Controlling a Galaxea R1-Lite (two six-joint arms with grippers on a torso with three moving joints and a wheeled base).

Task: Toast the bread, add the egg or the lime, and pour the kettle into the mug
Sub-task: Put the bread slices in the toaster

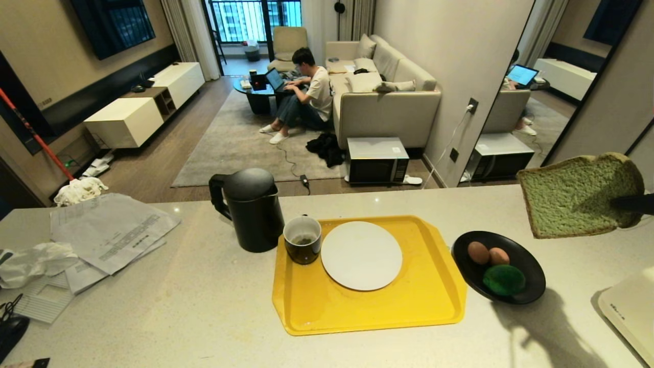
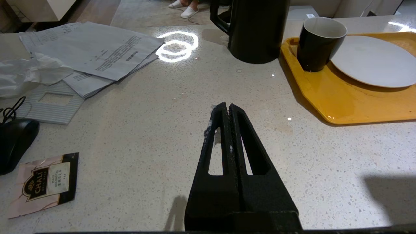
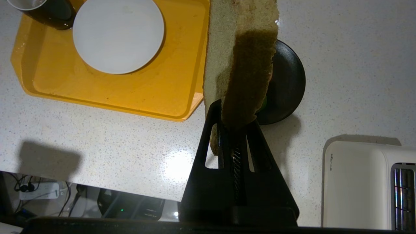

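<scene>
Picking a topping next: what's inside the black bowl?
The black bowl holds two eggs and the lime. Whether anything lies under them cannot be seen.

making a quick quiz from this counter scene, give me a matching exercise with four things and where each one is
Things:
1. bread
2. mug
3. lime
4. kettle

Places:
A. in the black bowl with the eggs
B. on the counter, beside the yellow tray
C. held above the counter by the right gripper
D. on the yellow tray, next to the white plate

Pairs: 1-C, 2-D, 3-A, 4-B
</scene>
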